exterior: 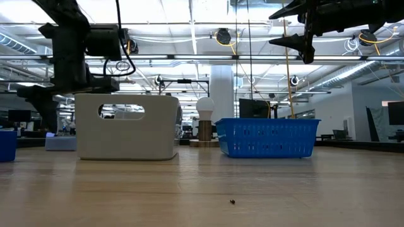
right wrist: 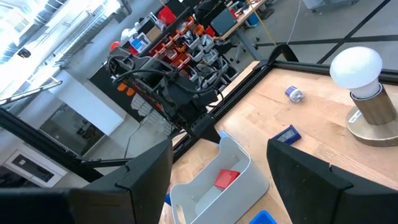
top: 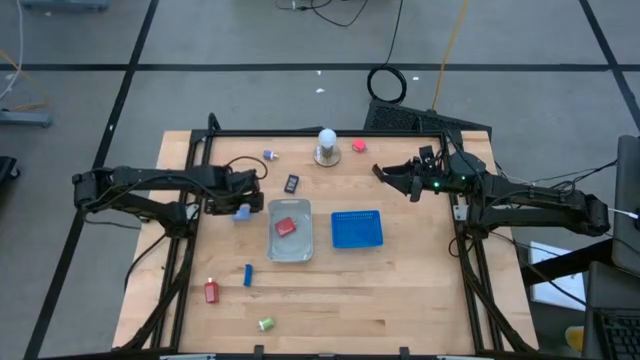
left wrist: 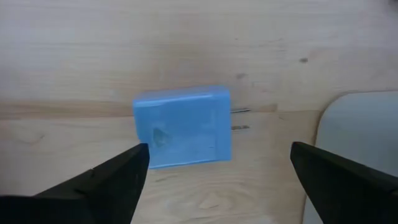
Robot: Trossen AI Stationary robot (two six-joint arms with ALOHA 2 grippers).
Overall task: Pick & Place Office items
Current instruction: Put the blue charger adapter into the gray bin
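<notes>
- Office items lie scattered on the table [top: 400, 290]; the light blue block [left wrist: 182, 127] sits flat on the wood between the left gripper [left wrist: 217, 180] jaws, which stand released, wide apart and not touching it.
- At three o'clock of that block, just beside it, stands the grey tray [top: 290, 252] with a red item [top: 285, 227] inside.
- Blue basket [top: 357, 229] sits at three o'clock of the tray.
- Right gripper [top: 385, 174] hovers raised near the table's one o'clock corner, jaws apart, holding nothing.
- Other items: black piece [top: 292, 183], purple piece [top: 270, 155], red cube [top: 358, 146], blue stick [top: 248, 275], red bottle [top: 211, 291], green piece [top: 265, 323].
- White bulb [top: 326, 146] stands at twelve o'clock.
</notes>
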